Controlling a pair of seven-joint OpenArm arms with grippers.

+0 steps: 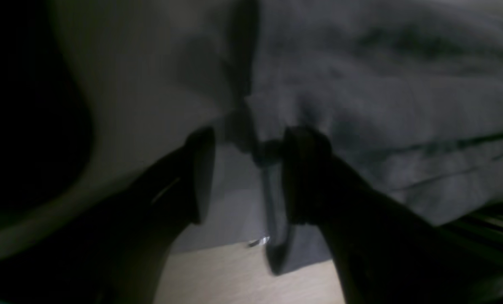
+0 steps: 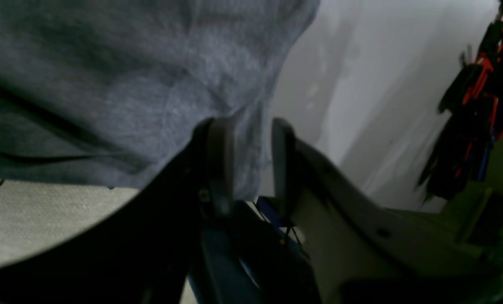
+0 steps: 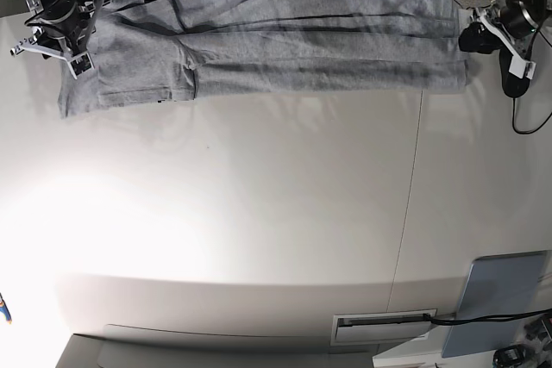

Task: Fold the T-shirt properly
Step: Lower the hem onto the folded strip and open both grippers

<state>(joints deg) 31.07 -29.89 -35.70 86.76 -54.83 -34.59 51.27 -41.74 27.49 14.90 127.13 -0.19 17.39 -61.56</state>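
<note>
Grey cotton, the T-shirt (image 3: 276, 40) is stretched in a long band along the far edge of the white table (image 3: 259, 213), lying between both arms. The left gripper (image 3: 473, 30) sits at the band's right end in the base view; its wrist view shows fabric (image 1: 361, 84) bunched against one finger, jaws apart, so I cannot tell whether it grasps. The right gripper (image 2: 251, 156) is part open above the shirt's edge (image 2: 247, 169).

T-shirt (image 3: 285, 40): no lettering can be read on the grey cloth in any view.
Table (image 3: 259, 213): no label or sign.
Grippers: no brand or number is readable.
</note>
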